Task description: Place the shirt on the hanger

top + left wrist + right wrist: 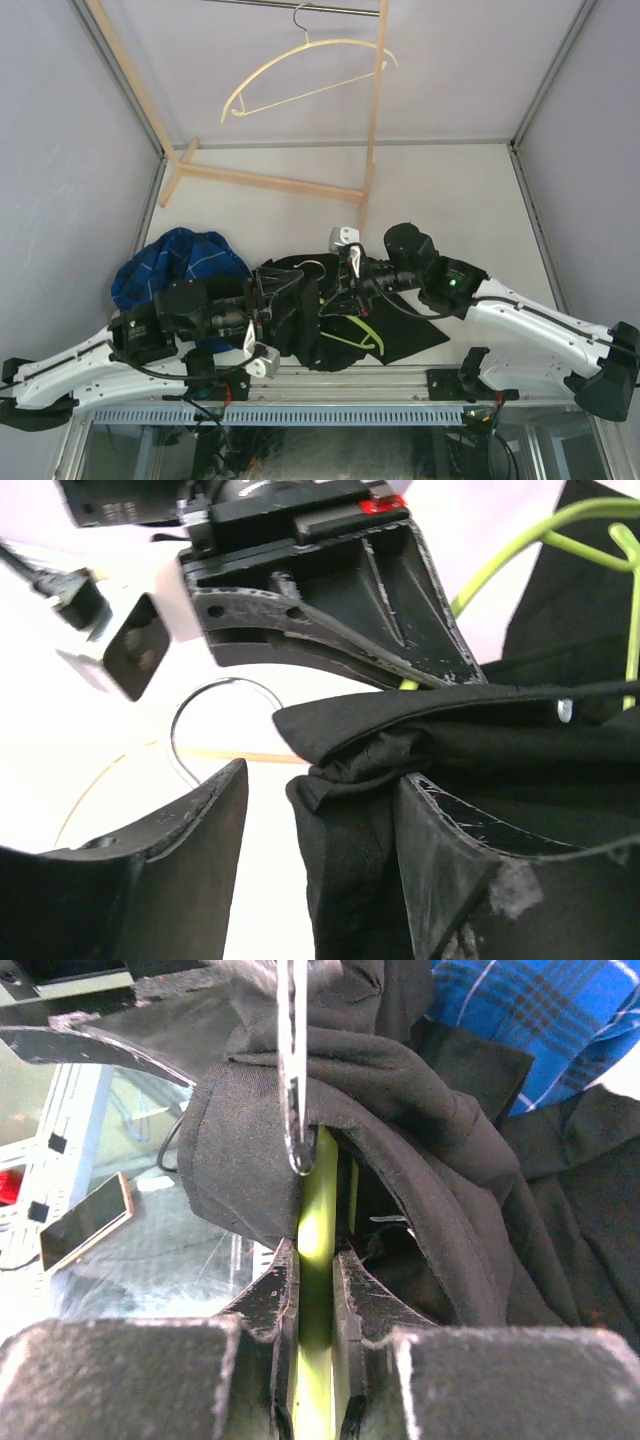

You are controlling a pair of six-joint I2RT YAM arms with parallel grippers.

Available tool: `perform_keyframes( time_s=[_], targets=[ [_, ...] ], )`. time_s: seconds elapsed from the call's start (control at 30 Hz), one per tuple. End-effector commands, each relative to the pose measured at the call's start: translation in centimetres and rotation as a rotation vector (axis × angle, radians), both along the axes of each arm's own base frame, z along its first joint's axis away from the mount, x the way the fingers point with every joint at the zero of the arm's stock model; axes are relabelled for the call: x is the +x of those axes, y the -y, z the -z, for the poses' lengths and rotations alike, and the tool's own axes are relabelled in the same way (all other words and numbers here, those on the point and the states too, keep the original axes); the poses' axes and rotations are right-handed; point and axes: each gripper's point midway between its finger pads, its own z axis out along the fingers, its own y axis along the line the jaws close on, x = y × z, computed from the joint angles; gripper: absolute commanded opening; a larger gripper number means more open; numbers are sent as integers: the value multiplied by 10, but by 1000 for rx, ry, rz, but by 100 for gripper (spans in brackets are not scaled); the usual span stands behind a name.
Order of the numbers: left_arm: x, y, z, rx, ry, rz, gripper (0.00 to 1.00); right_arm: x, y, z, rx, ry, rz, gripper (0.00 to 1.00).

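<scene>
The black shirt (300, 320) lies bunched at the table's front, between the two arms. The lime-green hanger (358, 338) sticks out from under it on the right. My right gripper (345, 283) is shut on the hanger's neck (318, 1230), just below the metal hook (293, 1080). The shirt's collar (400, 1110) wraps round the neck. My left gripper (268, 300) is open in the left wrist view (320, 860). A fold of the shirt (360, 810) hangs between its fingers, against the right finger (470, 880). The hanger's arm (500, 570) and a pale button (565, 710) show there.
A blue plaid shirt (180, 265) lies heaped at the left by my left arm. A cream hanger (300, 70) hangs on the rail at the back. The wooden rack frame (270, 182) stands across the rear of the table. The table's front edge is right below the shirt.
</scene>
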Motion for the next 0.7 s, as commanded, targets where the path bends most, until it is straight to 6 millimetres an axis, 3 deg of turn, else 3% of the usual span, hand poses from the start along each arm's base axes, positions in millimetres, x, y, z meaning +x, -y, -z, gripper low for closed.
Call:
perform_keyframes(
  time_s=[0.0, 0.17, 0.27, 0.4, 0.5, 0.67],
  targets=[
    [-2, -2, -45, -187, 27, -1, 67, 21, 2, -24, 83, 104, 144, 0],
    [-1, -16, -56, -276, -22, -39, 98, 41, 20, -25, 90, 150, 313, 0],
    [-1, -26, -66, -382, -80, -66, 100, 56, 36, -23, 103, 155, 453, 0],
    [-8, -38, -82, -569, -268, -56, 100, 76, 63, -41, 193, 178, 662, 0],
    [-6, -37, -79, -662, -436, -73, 100, 86, 86, -56, 273, 181, 799, 0],
    [17, -25, -72, -822, -728, -192, 100, 90, 113, -72, 387, 195, 909, 0]
  ],
)
